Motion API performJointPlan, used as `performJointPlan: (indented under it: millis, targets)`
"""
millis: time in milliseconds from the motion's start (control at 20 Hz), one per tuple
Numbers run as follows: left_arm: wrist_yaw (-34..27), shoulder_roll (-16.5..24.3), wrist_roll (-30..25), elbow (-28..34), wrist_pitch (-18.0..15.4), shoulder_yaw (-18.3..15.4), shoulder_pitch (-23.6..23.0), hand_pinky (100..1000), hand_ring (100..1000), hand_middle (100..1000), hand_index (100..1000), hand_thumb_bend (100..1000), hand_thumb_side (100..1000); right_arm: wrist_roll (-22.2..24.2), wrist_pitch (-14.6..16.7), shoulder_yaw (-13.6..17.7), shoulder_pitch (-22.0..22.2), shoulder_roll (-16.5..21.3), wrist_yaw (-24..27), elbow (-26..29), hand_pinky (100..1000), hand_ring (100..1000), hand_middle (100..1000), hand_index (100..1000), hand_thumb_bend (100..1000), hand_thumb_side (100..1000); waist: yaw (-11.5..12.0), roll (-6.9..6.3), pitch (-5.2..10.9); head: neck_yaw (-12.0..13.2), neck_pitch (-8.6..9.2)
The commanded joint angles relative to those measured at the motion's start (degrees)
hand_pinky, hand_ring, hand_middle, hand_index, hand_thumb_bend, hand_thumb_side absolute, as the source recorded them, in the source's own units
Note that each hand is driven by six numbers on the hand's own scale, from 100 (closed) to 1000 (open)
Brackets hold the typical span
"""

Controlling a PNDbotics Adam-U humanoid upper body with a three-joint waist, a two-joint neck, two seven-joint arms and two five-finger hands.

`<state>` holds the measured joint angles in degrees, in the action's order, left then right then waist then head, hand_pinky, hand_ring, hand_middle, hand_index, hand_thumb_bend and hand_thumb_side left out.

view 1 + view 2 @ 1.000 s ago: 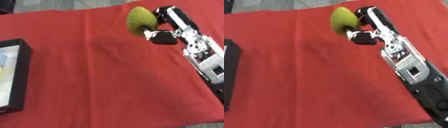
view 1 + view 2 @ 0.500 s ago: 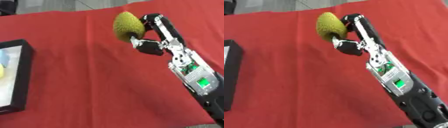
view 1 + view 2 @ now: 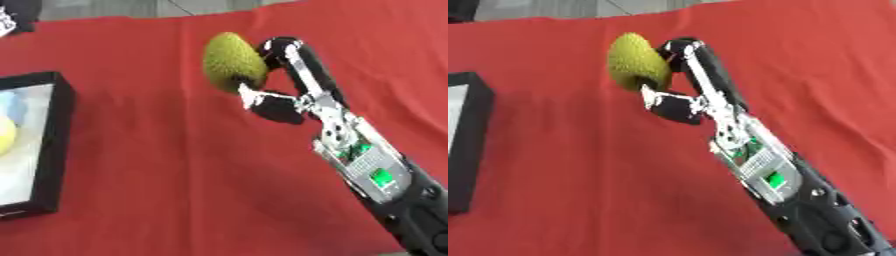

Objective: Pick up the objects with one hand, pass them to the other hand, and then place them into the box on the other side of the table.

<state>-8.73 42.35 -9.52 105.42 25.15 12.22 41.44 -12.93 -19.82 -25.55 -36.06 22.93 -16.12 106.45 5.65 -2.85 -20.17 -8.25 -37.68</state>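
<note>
Above the red cloth, well to the right of the black box, the right hand holds a yellow-green fruit off the table. The fruit is oval and stands roughly on end, its skin rough and pebbled all over, a dull olive-yellow that turns darker along the lower right edge where the hand meets it. The hand's fingers curl round the fruit's right side from above, and the thumb presses against its lower end, so the fruit is pinched between them. Behind the hand the black forearm runs down toward the lower right corner of the view, with a silver plate and a small green light showing on it. The box lies at the left edge of the cloth, its dark rim framing a pale inside; a round yellow thing rests in it against the left side, with a light blue shape just beyond it. The fruit is farther from the robot than the box's middle and does not touch the cloth as far as the views show. The left hand shows in neither view.
</note>
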Motion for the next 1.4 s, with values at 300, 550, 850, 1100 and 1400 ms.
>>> performJointPlan:
  millis: [300, 550, 850, 1100, 1400]
  targets:
    - [5.1, 2.8, -10.4, 1.9, 2.2, 5.2, 5.4, 870, 750, 749, 799, 508, 596, 0.6, 3.1, -3.9, -2.9, -3.5, -3.3, -2.4, 696, 559, 560, 537, 100, 100, 1.2, 0.05, 1.81, 0.2, -0.40]
    - [7.7, 2.7, -15.2, 3.4, 3.4, 7.5, 7.2, 875, 763, 770, 824, 531, 553, -0.1, 4.4, -5.9, -4.2, -5.1, -4.0, -4.3, 693, 561, 561, 538, 100, 100, 1.7, 0.10, 1.77, 0.5, -0.43]
    - [11.4, 2.2, -19.7, 3.4, 3.3, 10.1, 9.2, 881, 777, 776, 854, 584, 483, -1.5, 5.5, -7.5, -5.2, -6.4, -4.0, -5.5, 690, 562, 560, 538, 100, 100, 1.9, 0.14, 1.73, 0.5, -0.42]
    - [17.2, 1.4, -21.7, 2.0, 1.5, 12.2, 10.7, 878, 786, 781, 876, 632, 418, -1.2, 5.7, -8.6, -5.7, -7.3, -3.9, -5.8, 677, 555, 558, 536, 100, 100, 2.0, 0.08, 1.62, 0.2, -0.42]
    - [22.9, 0.5, -22.4, -0.6, -2.0, 14.4, 11.9, 868, 791, 783, 901, 669, 372, 1.1, 6.6, -9.7, -6.1, -7.6, -3.7, -4.5, 656, 552, 557, 535, 100, 100, 1.9, 0.02, 1.55, -0.2, -0.32]
